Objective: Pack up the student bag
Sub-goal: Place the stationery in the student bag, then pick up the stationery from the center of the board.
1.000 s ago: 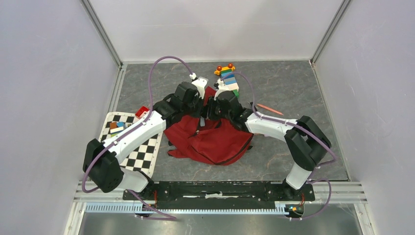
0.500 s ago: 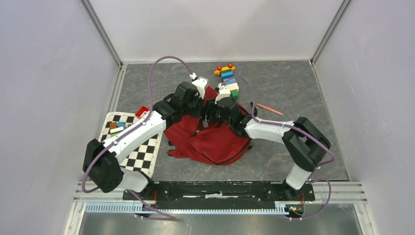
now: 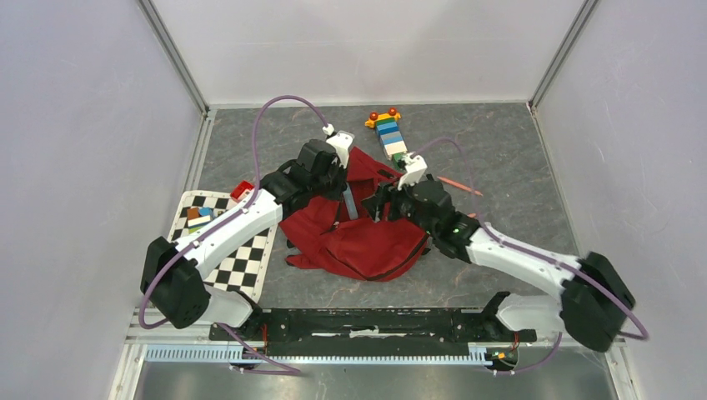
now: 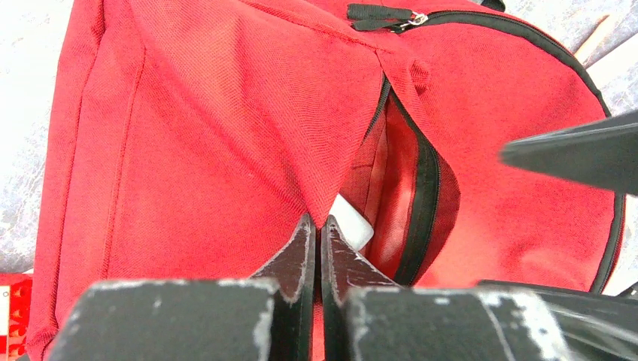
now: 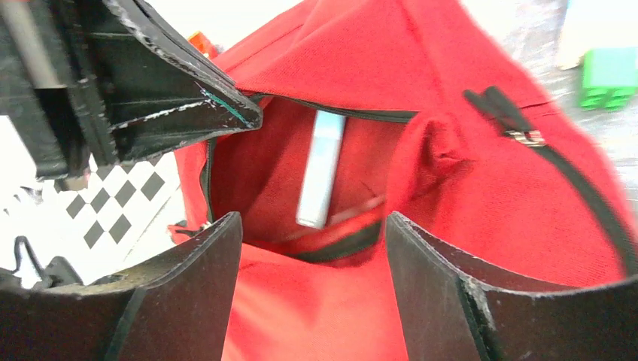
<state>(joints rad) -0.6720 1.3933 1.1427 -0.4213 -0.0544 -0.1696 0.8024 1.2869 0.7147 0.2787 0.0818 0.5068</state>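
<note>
Between the two pincers, at the middle of the table, the student bag [image 3: 367, 242] is spread out with its zipped mouth pulled open. The left pincer [image 4: 316, 229] is clamped on a peak of red fabric at the edge of that mouth, and the cloth is drawn up into a tent from its tips. The right pincer [image 5: 312, 222] is held with its jaws wide apart and nothing between them. Just ahead of its tips, inside the opening, a slim pale bar [image 5: 320, 169] can be seen leaning against the inner wall.

Only a small fold appears to be gripped by the left pincer, so the fabric could be lost if it is tugged further or if the bag is dragged. The mouth would then probably collapse over the bar and the way in would be closed for the next item. The black zip [image 5: 572, 177], to the right of the right pincer, could also be snagged by an open finger on any sideways move, and the bag would be shifted. Were the mouth tipped lower, the leaning bar might slide back out.
</note>
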